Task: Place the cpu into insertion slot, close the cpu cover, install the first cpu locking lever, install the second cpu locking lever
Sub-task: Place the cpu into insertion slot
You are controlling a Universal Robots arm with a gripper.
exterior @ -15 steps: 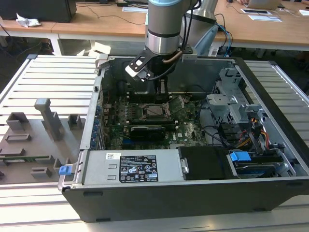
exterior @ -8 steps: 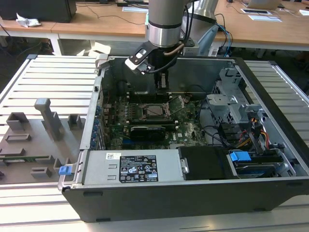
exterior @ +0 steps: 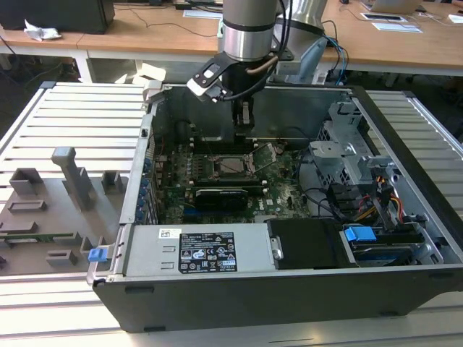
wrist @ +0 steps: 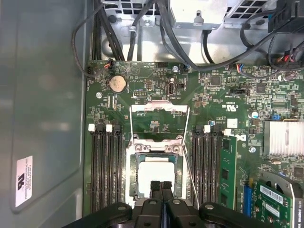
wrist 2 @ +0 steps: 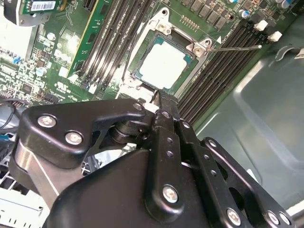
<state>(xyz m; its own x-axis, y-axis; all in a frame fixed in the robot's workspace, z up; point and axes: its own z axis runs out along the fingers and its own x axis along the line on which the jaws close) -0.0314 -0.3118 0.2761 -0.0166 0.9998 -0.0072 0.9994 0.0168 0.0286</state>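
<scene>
Hovering over seated cpu [wrist: 156,173], fingers [wrist: 154,186] pinched together, empty, mem slots [wrist: 102,166] both sides, lever wire [wrist 2: 235,47] raised alongside

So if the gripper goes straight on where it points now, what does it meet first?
Probably the cpu in the insertion slot, near its edge; the gripper hangs above it, though depth is unclear.

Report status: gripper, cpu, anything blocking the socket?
Gripper shut, empty, tips over the cpu edge. Cpu lies in the insertion slot. The cpu cover open, swung back; locking lever unlatched. No obstruction seen.
</scene>
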